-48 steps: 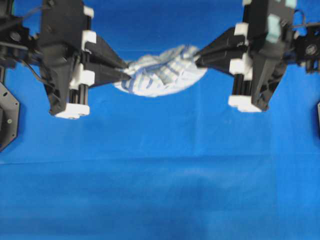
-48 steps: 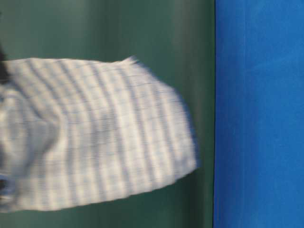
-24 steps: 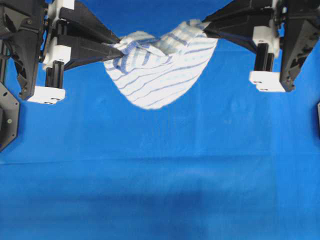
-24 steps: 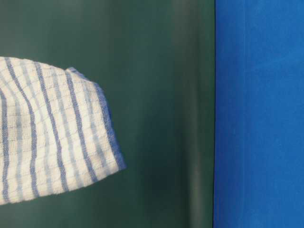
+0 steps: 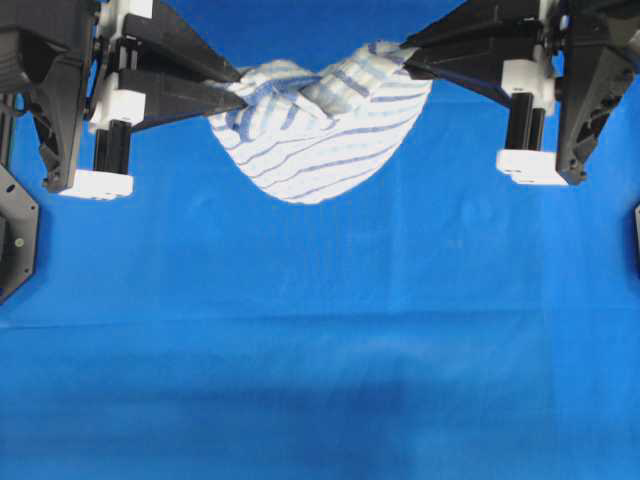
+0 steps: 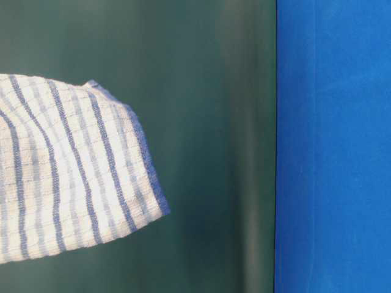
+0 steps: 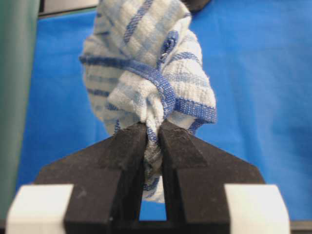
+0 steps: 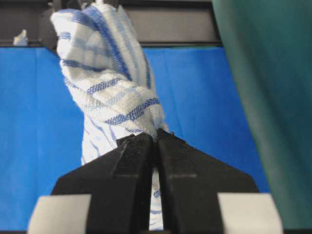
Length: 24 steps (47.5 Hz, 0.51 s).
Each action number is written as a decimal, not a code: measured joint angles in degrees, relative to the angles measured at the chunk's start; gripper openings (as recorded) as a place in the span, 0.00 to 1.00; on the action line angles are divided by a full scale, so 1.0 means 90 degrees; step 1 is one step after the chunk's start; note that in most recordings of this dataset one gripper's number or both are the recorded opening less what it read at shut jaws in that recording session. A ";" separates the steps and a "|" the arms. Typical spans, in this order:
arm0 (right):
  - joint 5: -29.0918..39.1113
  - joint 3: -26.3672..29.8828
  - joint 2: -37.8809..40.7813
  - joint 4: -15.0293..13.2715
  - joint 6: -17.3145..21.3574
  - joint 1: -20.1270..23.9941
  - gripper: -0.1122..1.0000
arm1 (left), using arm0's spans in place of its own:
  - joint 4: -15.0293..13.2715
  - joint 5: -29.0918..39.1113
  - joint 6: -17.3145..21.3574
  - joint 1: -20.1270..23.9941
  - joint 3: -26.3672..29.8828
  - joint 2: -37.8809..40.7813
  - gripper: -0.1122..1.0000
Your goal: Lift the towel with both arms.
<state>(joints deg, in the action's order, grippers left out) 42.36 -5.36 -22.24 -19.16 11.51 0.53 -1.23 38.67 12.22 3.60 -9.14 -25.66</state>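
Note:
The towel (image 5: 320, 130), white with thin blue and grey stripes, hangs in the air between both arms, its middle sagging above the blue sheet (image 5: 320, 350). My left gripper (image 5: 238, 95) is shut on its left end; the left wrist view shows bunched cloth (image 7: 148, 83) pinched between the black fingers (image 7: 129, 146) of my left gripper (image 7: 153, 127). My right gripper (image 5: 405, 55) is shut on the right end, and in the right wrist view the towel (image 8: 107, 83) rises from my right gripper (image 8: 156, 136). The table-level view shows the towel's hanging edge (image 6: 67, 165).
The blue sheet covers the whole table. A dark green wall (image 6: 208, 122) stands behind the towel. Black fixtures sit at the left edge (image 5: 15, 230) and the right edge (image 5: 636, 235) of the overhead view.
Both arms have risen and spread apart with the towel, lifting it higher. Over the last half second it has settled, swinging slightly.

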 measured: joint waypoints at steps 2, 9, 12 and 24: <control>0.0010 0.0000 0.0020 0.0000 0.0010 0.0000 0.13 | -0.0010 -0.0029 -0.0020 0.0010 -0.0029 0.0000 0.30; 0.0000 0.0000 0.0039 0.0000 0.0059 0.0000 0.50 | 0.0000 -0.0215 -0.0117 0.0010 -0.0166 -0.0039 0.70; 0.0010 0.0000 0.0059 -0.0010 0.0049 0.0000 0.65 | 0.0000 -0.0283 -0.0088 0.0010 -0.0244 -0.0098 0.84; 0.0020 -0.0078 0.0068 -0.0146 0.0098 -0.0010 0.67 | 0.0000 -0.0586 -0.0225 0.0039 -0.0654 -0.0459 0.88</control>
<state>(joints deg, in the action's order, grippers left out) 42.54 -6.06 -21.62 -20.48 12.39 0.44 -1.23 33.40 10.20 3.96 -15.03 -29.79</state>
